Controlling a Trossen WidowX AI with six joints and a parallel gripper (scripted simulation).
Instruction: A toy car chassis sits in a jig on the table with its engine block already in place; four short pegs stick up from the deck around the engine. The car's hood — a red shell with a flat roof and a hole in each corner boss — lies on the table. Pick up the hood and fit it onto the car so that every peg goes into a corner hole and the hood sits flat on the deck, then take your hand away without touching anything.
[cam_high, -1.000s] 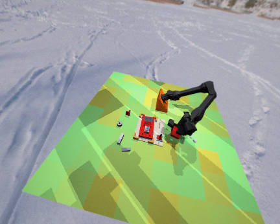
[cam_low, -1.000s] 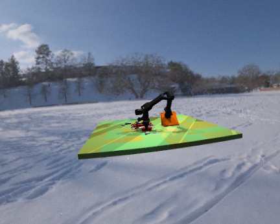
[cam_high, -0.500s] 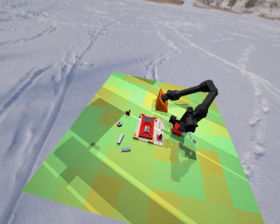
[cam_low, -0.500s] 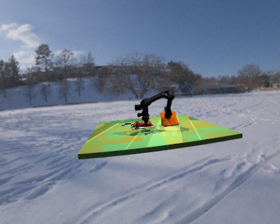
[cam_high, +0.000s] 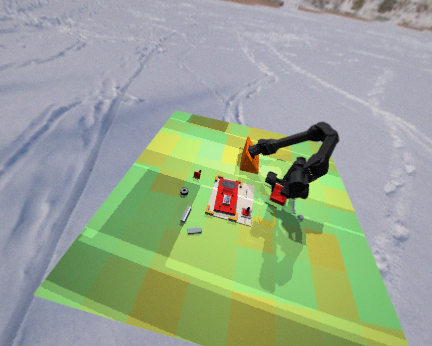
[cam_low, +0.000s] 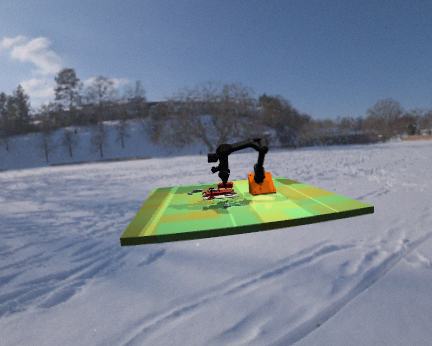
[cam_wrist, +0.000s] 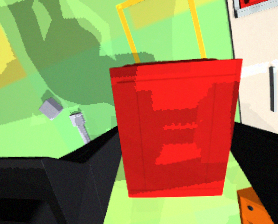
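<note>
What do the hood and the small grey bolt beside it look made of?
Hood: probably rigid plastic, uniform bright red, matte, crisp flat faces, held between the fingers. Bolt: looks like metal, pale grey with a lighter head; too small to be sure.

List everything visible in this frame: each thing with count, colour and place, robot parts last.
Hood: 1, red, held in the pincer, right of the jig.
Car chassis: 1, red, in the jig.
Jig: 1, beige plate with orange corners, mid-table.
Outline: 1, yellow, on the table under the hood.
Small red part: 1, left of the jig.
Grey parts: several, left of the jig; more right of the outline.
Table: 1, green-yellow patchwork.
Arm base: 1, orange, behind the jig.
Pincer: 1, black, shut on the hood.
</note>
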